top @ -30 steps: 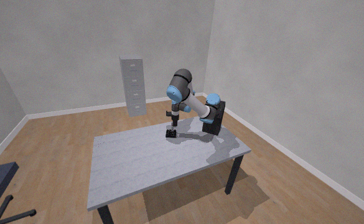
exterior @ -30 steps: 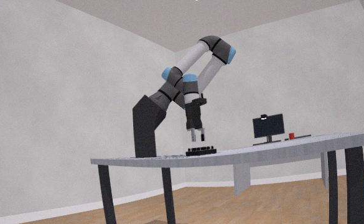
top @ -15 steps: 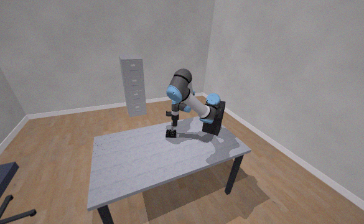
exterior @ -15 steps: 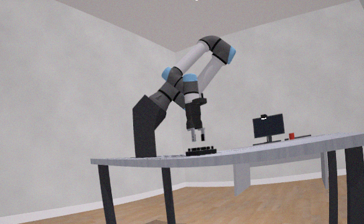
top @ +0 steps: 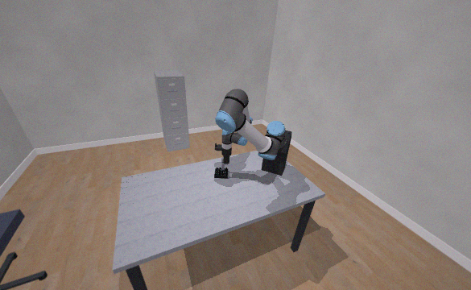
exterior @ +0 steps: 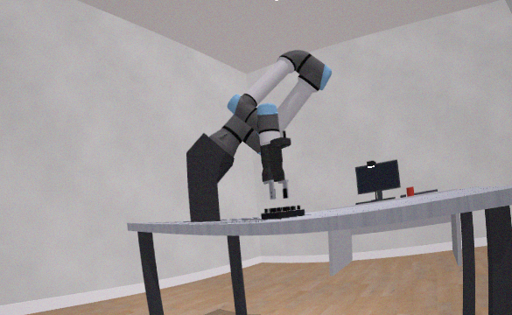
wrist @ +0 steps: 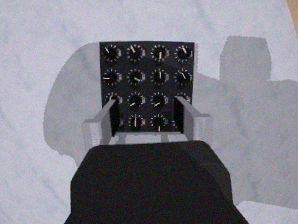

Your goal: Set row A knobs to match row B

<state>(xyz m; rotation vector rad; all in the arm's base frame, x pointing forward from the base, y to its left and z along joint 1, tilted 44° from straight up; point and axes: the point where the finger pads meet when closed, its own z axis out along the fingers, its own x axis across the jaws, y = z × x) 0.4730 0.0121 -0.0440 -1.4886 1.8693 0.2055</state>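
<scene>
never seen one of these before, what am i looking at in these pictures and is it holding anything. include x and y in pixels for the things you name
It is one robot arm (top: 254, 134) (exterior: 270, 80), bolted at a dark stand on a table (top: 171, 209) (exterior: 413, 211). At its end is a gripper (top: 224, 166) (exterior: 278, 192) (wrist: 146, 109) with two fingers.

The first picture looks down on the table from above. The second looks across it from low at the side. The third comes from a camera near the gripper, looking down past the fingers.

Under the gripper sits a black box (top: 221, 176) (exterior: 283, 214) (wrist: 147, 66) with rows of small knobs, each with a white line. The fingers are spread wide above it, with nothing held between them.
</scene>
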